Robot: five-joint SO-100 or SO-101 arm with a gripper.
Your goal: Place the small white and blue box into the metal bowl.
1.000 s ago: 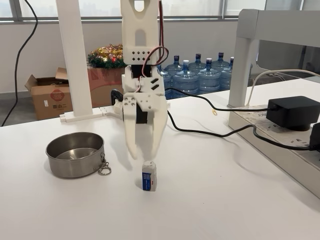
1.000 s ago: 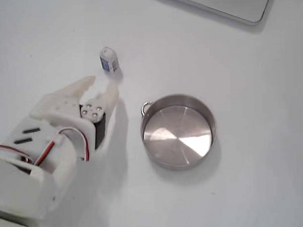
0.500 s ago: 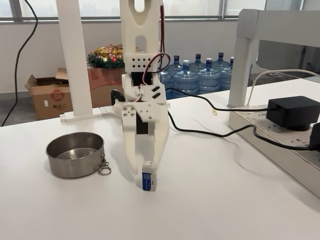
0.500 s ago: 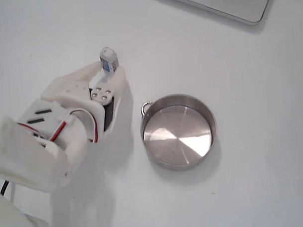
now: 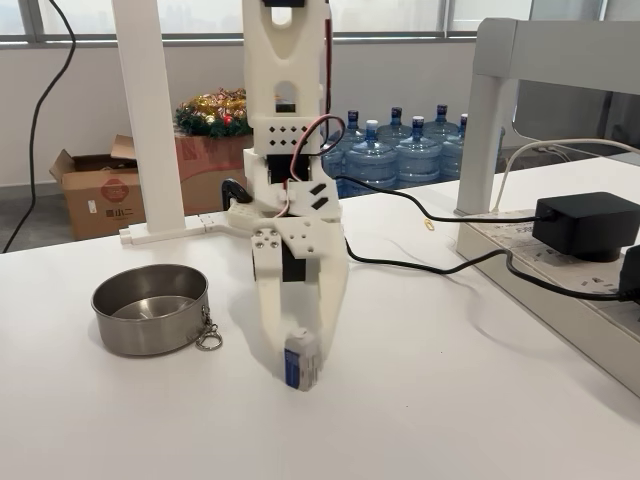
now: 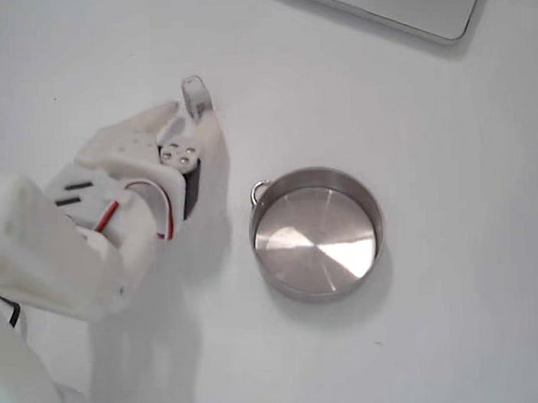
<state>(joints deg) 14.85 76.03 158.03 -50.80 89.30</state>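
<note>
we see white table (image 5: 450,400) under all. metal bowl (image 5: 150,308) sits on it, nothing inside. gripper (image 5: 300,352) stands just right of bowl in front fixed view, fingers parted narrowly, straddling small white and blue box (image 5: 301,360), which rests upright on table, outside bowl; grip unclear.

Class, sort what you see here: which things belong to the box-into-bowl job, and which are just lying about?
Job: box, bowl, gripper.
Lying about: power adapter, black cable, water bottles, cardboard box.
</note>
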